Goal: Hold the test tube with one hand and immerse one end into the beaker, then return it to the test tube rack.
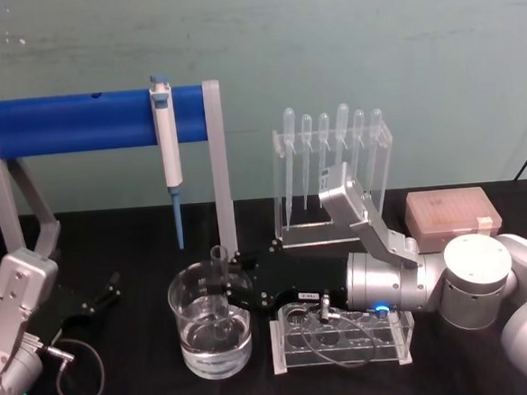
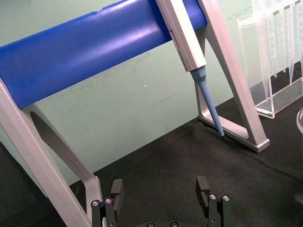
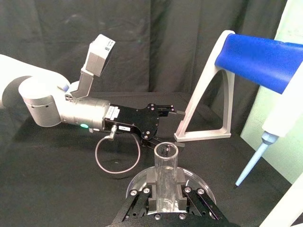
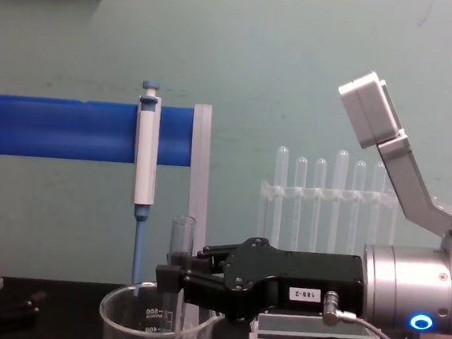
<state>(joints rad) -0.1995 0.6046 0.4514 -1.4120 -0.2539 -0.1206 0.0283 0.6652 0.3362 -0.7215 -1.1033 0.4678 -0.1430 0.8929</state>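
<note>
the right gripper (image 1: 221, 287) reaches in across the worktop (image 1: 492, 362) from the right. its jaws are clenched on the test tube (image 1: 219, 258) partway up the glass. the tube stands upright with its open rim on top. its lower end is down inside the beaker (image 1: 190, 336), which holds clear liquid; whether the tip sits under the surface cannot be told. the test tube rack (image 1: 342, 344) stands just beside the beaker, under the right wrist. the left gripper (image 1: 106, 295) rests low on the worktop at the far left, near the foot of the blue stand (image 1: 86, 122). its jaws are released and spread, with nothing between them.
</note>
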